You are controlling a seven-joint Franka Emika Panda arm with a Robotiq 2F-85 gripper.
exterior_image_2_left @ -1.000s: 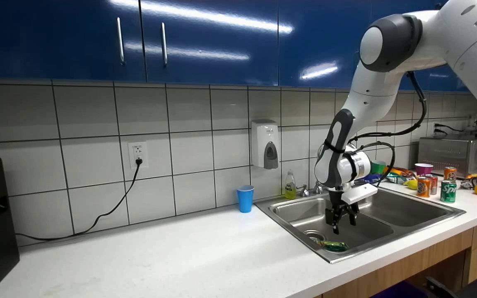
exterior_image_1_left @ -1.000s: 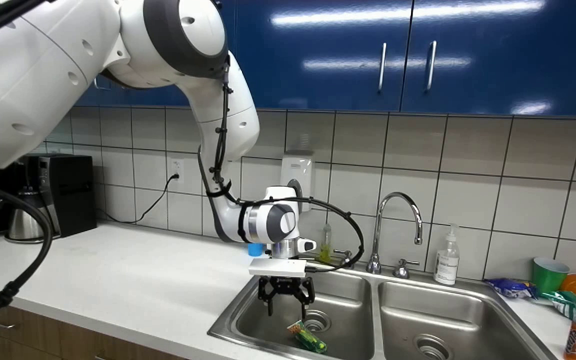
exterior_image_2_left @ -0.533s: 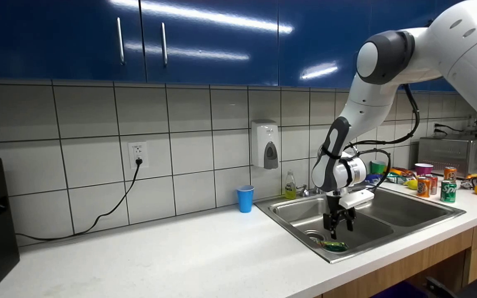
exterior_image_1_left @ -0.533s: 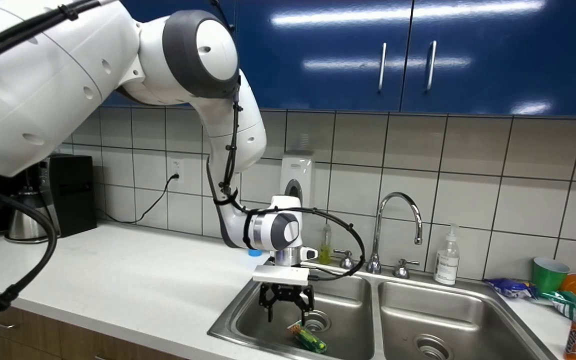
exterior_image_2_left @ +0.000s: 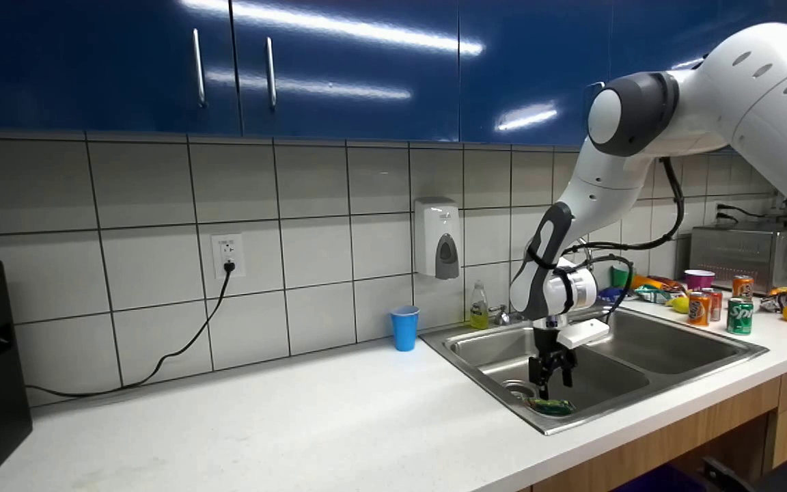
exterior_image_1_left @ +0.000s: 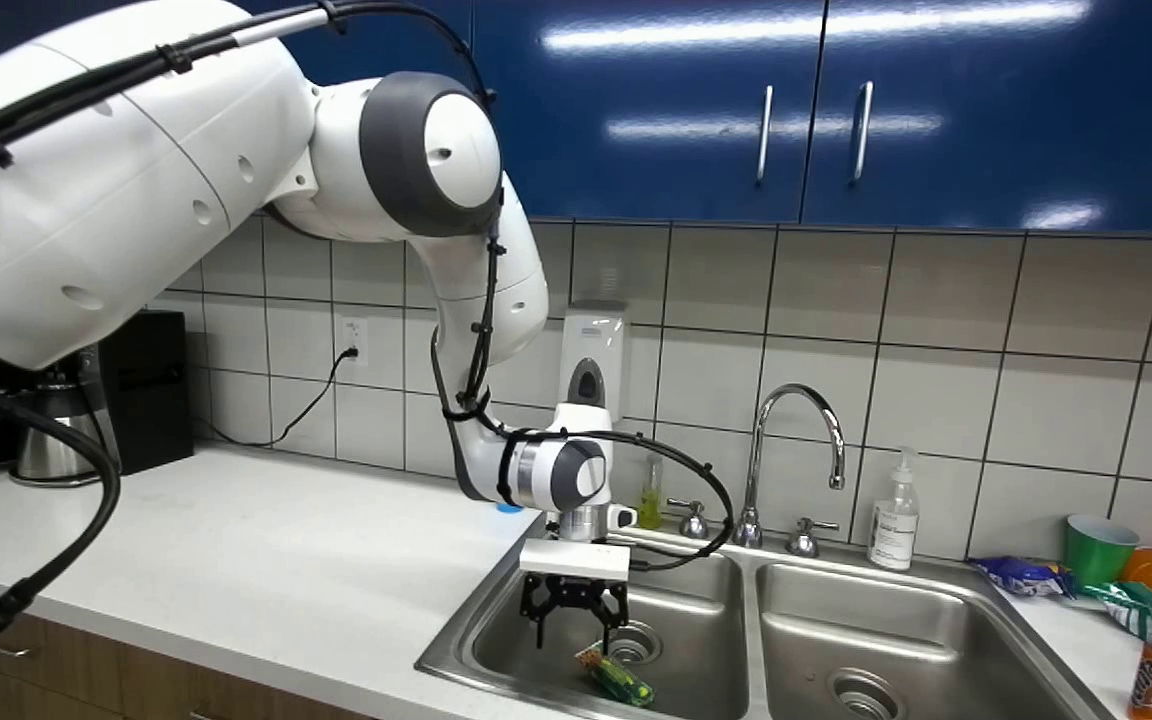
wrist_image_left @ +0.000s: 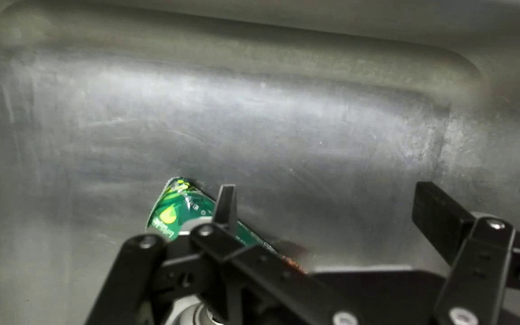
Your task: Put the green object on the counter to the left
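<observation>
Green with yellowish marks, a small packet (exterior_image_1_left: 620, 680) lies near the drain (exterior_image_1_left: 642, 642) in the left half of the steel sink (exterior_image_1_left: 454, 642). Above it hangs the gripper (exterior_image_1_left: 573, 643), jaws spread wide, holding nothing. Pale counter (exterior_image_1_left: 266, 580) stretches off to the left, a blue cup (exterior_image_2_left: 404, 329) standing on it.

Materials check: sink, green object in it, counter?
Sink: metal, likely brushed stainless steel; grey, soft glare, fine scratches.
Green object: probably thin plastic film or foil wrapper, glossy; printed, with small bright highlights and a jagged end.
Counter: smooth off-white, soft sheen; laminate or solid surface, can't tell which.
</observation>
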